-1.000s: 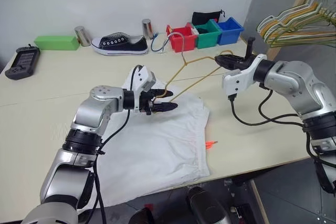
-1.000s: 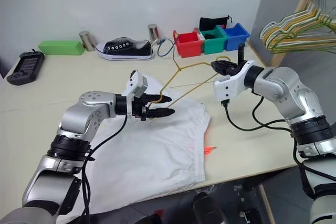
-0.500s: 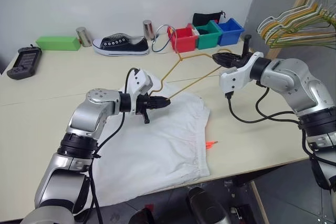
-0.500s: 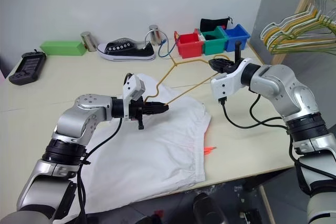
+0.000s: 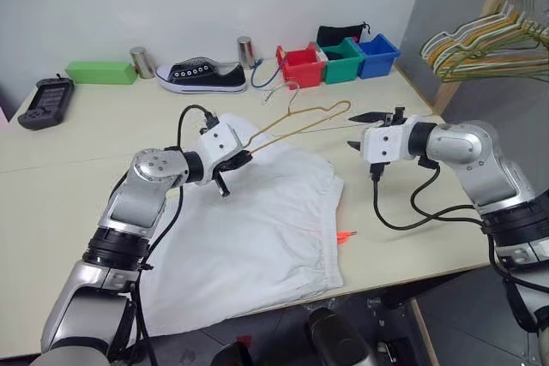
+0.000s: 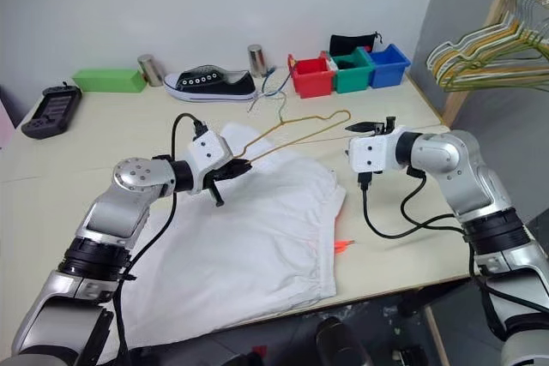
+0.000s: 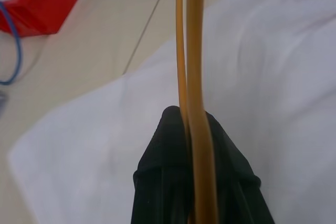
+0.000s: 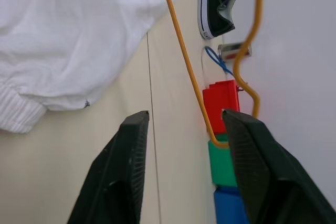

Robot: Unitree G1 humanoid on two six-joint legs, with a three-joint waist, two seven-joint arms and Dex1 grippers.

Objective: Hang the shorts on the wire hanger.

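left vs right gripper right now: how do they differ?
The left gripper is shut on the wire hanger, over the shorts; the right gripper is open and holds nothing, just past the hanger's far end. The left gripper points toward the right one, and the right gripper back at it. Both have two black fingers.

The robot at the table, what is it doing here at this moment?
The left pincer is shut on one end of the wire hanger and holds it raised above the shorts, which lie flat on the table. The right pincer stands open beside the hanger's far end, not gripping it. The shorts are not yet on the hanger.
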